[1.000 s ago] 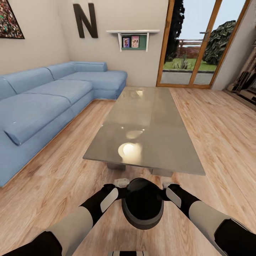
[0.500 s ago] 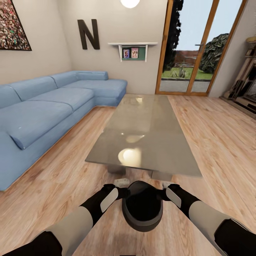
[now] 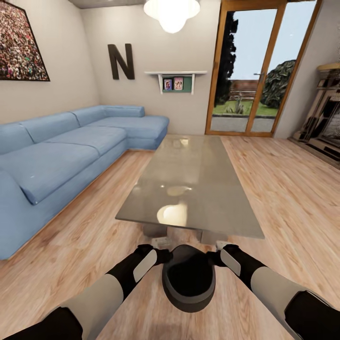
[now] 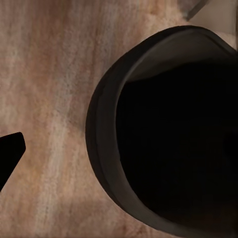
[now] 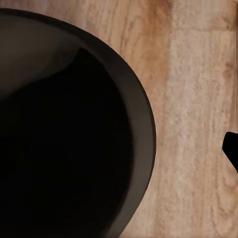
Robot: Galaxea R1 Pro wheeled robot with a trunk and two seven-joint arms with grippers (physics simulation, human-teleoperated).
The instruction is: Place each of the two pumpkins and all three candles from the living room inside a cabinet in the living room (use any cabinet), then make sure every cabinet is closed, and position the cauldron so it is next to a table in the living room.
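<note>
The black cauldron sits low over the plank floor just before the near end of the grey-green table, mouth up and empty. My left gripper is at its left rim and my right gripper at its right rim. In the left wrist view the cauldron's wall curves past, and one dark fingertip stands well off it over the floor. The right wrist view gives the same picture: wall, fingertip apart from it. Both grippers look open.
A blue corner sofa runs along the left wall. Glass doors stand behind the table and a fireplace at the far right. Open plank floor lies to the right of the table.
The camera has tilted up, bringing the ceiling lamp and more wall into view. The cauldron has slipped slightly lower in the picture relative to my grippers, which hold their place.
</note>
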